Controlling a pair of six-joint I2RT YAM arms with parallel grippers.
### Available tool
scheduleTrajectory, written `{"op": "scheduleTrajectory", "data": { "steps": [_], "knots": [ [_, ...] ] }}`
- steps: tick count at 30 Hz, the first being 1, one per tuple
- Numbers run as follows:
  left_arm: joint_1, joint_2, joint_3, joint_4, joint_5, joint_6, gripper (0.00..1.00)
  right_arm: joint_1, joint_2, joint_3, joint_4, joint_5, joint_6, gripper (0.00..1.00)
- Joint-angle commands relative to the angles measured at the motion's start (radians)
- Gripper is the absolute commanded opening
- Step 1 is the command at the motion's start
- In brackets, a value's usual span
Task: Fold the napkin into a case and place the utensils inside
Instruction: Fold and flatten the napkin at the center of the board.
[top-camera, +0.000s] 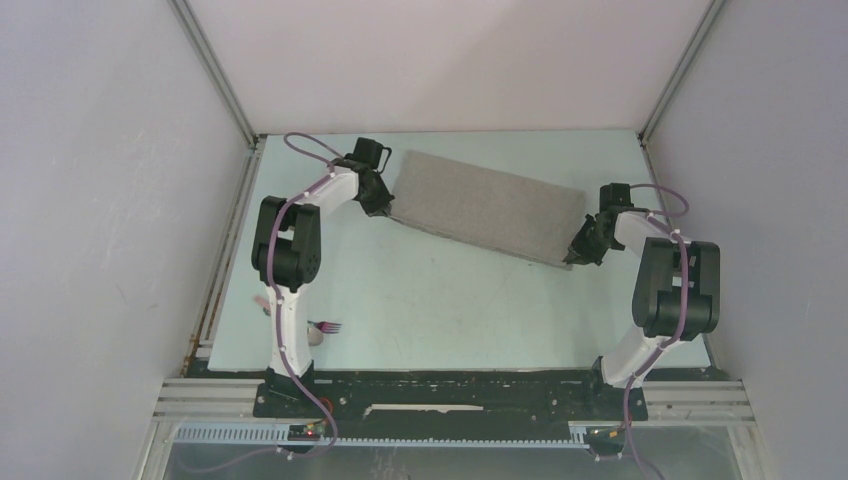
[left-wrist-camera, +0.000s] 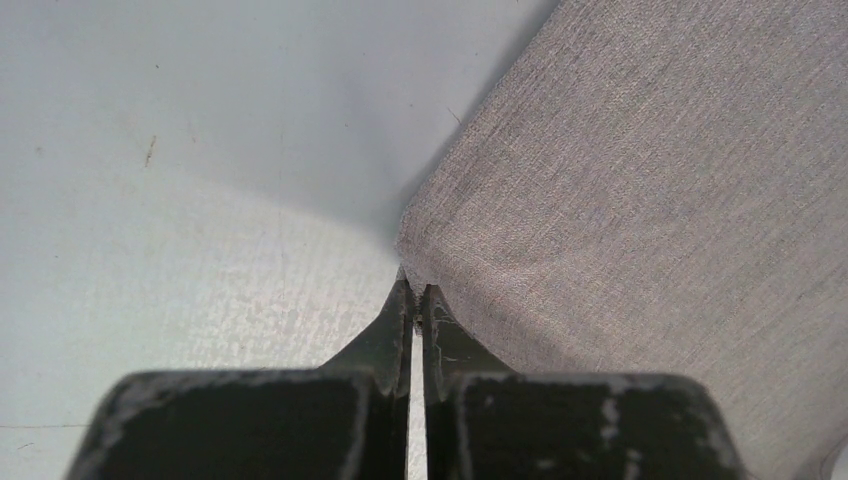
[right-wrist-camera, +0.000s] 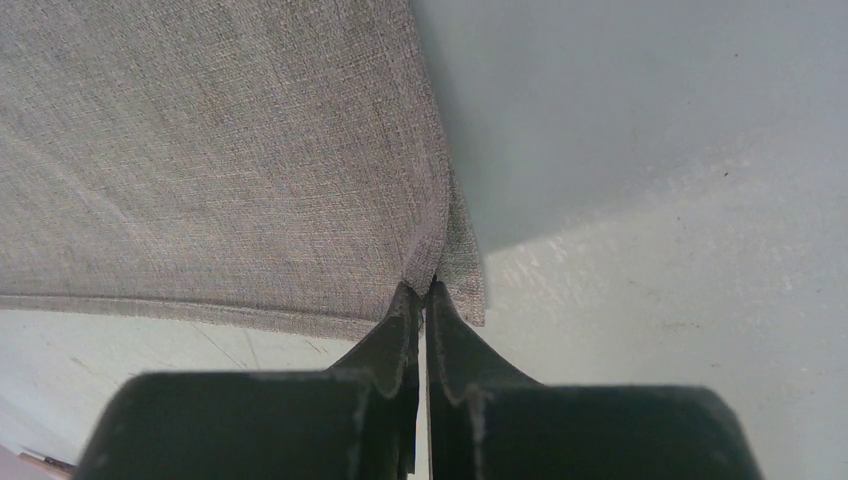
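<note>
The light-grey napkin lies folded into a long rectangle, slanting across the back of the table. My left gripper is shut on its near-left corner; in the left wrist view the cloth bunches at that gripper's closed tips. At the other end, my right gripper is shut on the near-right corner, the fabric pinched at its tips. The utensils lie near the left arm's base: the fork with dark tines shows, the rest partly hidden behind the arm.
The pale table is walled by grey panels on the left, back and right. A black rail runs along the near edge by both arm bases.
</note>
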Motion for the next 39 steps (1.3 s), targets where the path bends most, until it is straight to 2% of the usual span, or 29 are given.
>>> {"op": "scheduleTrajectory", "data": {
  "steps": [1,7,10,11,14,16,19,21,23,25,27,32,39],
  "knots": [
    [0.005,-0.026,0.034,0.027,-0.048,0.025,0.00,-0.016,-0.017,-0.004,0.007,0.044,-0.024,0.00],
    [0.007,0.002,0.017,0.021,-0.059,0.020,0.00,-0.014,-0.013,0.002,0.004,0.039,-0.027,0.00],
    [0.011,0.007,0.024,-0.007,-0.059,0.031,0.07,-0.014,-0.012,0.001,0.007,0.034,-0.026,0.00],
    [0.011,-0.002,0.024,-0.018,-0.060,0.036,0.11,-0.014,-0.010,0.006,0.006,0.033,-0.025,0.03],
    [0.011,-0.085,-0.030,0.002,-0.070,0.041,0.38,-0.004,-0.014,0.022,-0.030,0.052,-0.029,0.13],
    [0.011,-0.151,-0.076,0.019,-0.084,0.034,0.50,0.014,-0.045,0.029,-0.066,0.102,-0.031,0.26],
    [0.011,-0.239,-0.115,0.017,-0.103,0.039,0.62,0.047,-0.109,0.042,-0.122,0.214,-0.040,0.49],
    [0.008,-0.282,-0.140,0.042,-0.069,0.044,0.64,0.073,-0.149,0.057,-0.134,0.243,-0.051,0.58],
    [0.006,-0.299,-0.167,0.112,0.021,0.034,0.66,0.081,-0.168,0.070,-0.129,0.201,-0.056,0.64],
    [0.006,-0.271,-0.173,0.181,0.132,0.014,0.66,0.069,-0.163,0.074,-0.090,0.040,-0.056,0.65],
    [-0.002,-0.222,-0.155,0.204,0.205,0.003,0.66,0.068,-0.147,0.074,-0.054,-0.059,-0.052,0.66],
    [-0.008,-0.135,-0.194,0.343,0.331,-0.060,0.66,0.045,-0.079,0.073,-0.014,-0.145,-0.027,0.66],
    [0.016,-0.070,-0.177,0.329,0.258,-0.022,0.67,0.054,0.009,0.058,-0.007,-0.039,-0.036,0.67]
  ]
}}
